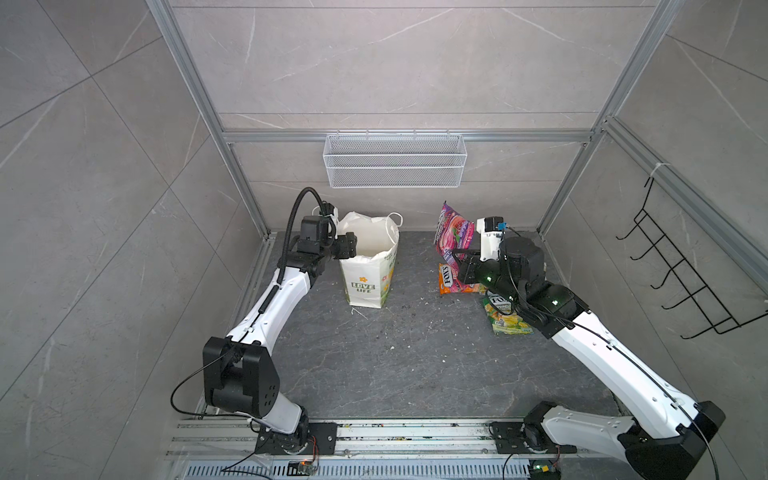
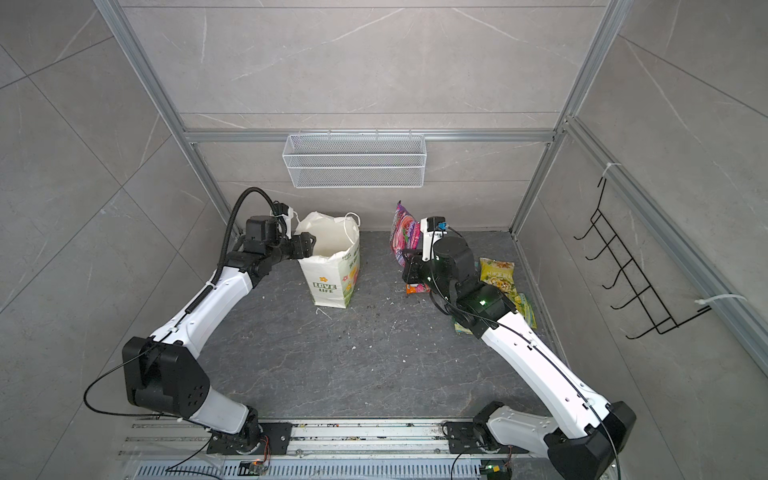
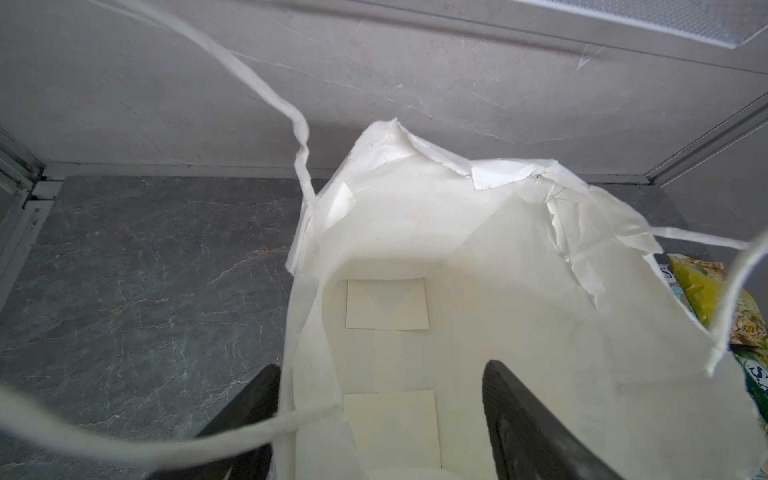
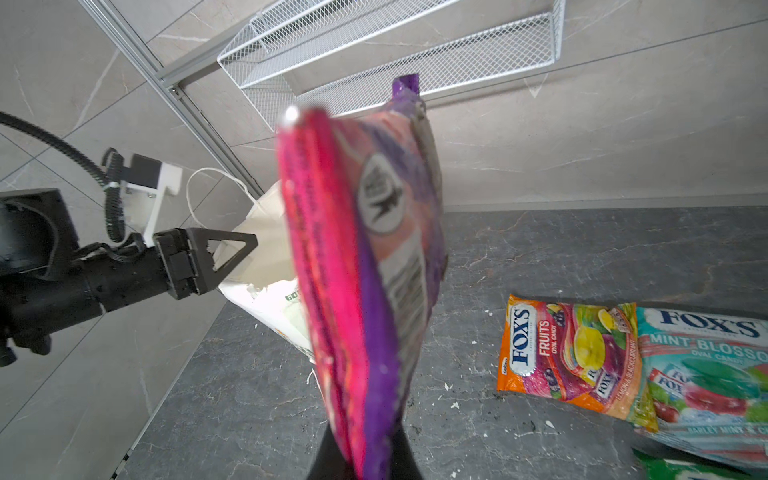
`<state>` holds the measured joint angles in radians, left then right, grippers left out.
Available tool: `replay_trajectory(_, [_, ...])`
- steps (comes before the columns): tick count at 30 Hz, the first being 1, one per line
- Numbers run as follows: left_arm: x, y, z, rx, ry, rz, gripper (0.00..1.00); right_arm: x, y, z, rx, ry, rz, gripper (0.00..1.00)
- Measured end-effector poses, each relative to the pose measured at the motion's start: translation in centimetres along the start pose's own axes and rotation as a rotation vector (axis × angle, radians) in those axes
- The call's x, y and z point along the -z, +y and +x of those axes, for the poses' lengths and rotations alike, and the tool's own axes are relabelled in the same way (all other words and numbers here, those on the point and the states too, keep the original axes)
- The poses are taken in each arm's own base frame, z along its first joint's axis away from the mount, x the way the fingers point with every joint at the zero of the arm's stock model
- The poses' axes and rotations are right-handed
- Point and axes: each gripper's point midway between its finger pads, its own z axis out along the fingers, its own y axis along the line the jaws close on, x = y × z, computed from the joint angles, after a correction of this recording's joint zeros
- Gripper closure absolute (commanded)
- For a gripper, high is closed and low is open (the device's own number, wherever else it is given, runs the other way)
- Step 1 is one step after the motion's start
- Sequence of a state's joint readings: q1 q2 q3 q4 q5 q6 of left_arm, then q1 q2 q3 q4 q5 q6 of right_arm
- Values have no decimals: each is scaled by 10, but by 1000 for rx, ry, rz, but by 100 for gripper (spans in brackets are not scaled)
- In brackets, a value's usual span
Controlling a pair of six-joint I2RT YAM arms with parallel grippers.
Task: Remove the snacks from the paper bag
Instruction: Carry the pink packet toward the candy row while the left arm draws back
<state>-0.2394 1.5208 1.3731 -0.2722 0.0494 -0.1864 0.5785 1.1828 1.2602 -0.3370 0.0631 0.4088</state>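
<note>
In both top views the paper bag (image 1: 368, 266) stands upright and open-mouthed on the dark tabletop (image 1: 415, 361), with the left gripper (image 1: 348, 246) at its left rim. Well apart to the right, the right gripper (image 1: 456, 254) holds the purple packet (image 1: 455, 228) on end above the table. Below it lie the orange-red packet (image 1: 446, 280) and the yellow-green packet (image 1: 505, 318), and a top view also shows the yellow packet (image 2: 496, 272) behind the arm. The left wrist view looks down into the bag. Its crumpled, torn rim frames a bare white floor with no packet visible, and the black fingers stand spread, one outside the wall and one inside, pinching nothing. In the right wrist view the jaws are pressed together on the purple packet's lower edge. It hangs glossy and slightly buckled, barcode side showing, above the orange-red packet and the overlapping teal packet (image 4: 706, 365). The step in hand looks like the last one: the final snack is out and only needs setting down. The next move calls for lowering it beside the pile, then parting the jaws.
</note>
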Motion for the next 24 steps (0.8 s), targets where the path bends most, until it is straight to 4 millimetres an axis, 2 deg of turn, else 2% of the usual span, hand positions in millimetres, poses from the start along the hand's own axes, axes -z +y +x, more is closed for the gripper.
replay_trajectory(6, [36, -2, -25, -5, -92, -16, 14, -8, -11, 5, -30, 23, 19, 100])
replay_trajectory(10, [60, -1, -27, 1, -143, -25, 15, -18, -18, 12, -51, 55, 22, 100])
replay_trajectory(13, [78, -3, -17, 2, -170, -33, 15, -27, -23, 19, -63, 86, 21, 100])
replay_trajectory(15, [91, -11, -7, -11, -195, -21, 15, -33, -25, 24, -71, 108, 19, 100])
replay_trajectory(20, [133, -58, 25, -120, -295, 121, 15, -43, -29, 37, -77, 162, 16, 100])
replay_trajectory(24, [150, -83, 49, -186, -354, 225, 14, -44, -31, 47, -73, 172, 9, 100])
